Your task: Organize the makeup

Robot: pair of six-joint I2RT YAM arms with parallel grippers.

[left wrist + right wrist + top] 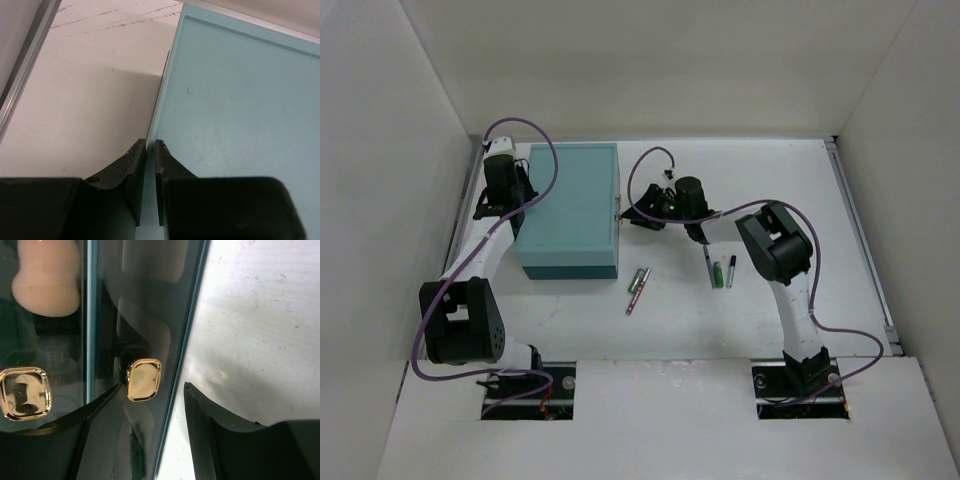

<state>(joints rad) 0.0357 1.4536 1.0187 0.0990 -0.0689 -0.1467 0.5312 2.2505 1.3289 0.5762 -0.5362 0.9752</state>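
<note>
While the sorting is looking well short of finished, stock is lying as follows. Teal box [570, 210]: sitting on the bench [790, 180] toward the left, lid down. Left hand [150, 150]: resting at the box's left top edge, fingers drawn nearly together with only a thin slit between, gripping nothing that is showing. Right hand [152, 386]: spread wide at the box's right side, straddling the clear drawer front [145, 300] and its gold knob [144, 379]; one finger is showing in front of the clear panel, the other is standing apart on the bench side, and neither is visibly pressing. Peach sponge [46, 277]: showing through the clear panel, so apparently sitting inside already. Green and red pencils [638, 287]: lying loose on the bench just in front of the box's right corner. Dark pencils [708, 265] and green tube [718, 273]: lying side by side near the right arm, apart from the box. Bottle and pot: not showing clearly in any view. Judgement: one item is appearing stowed, five loose items are waiting, and the drawer is probably needing to be pulled open first.
</note>
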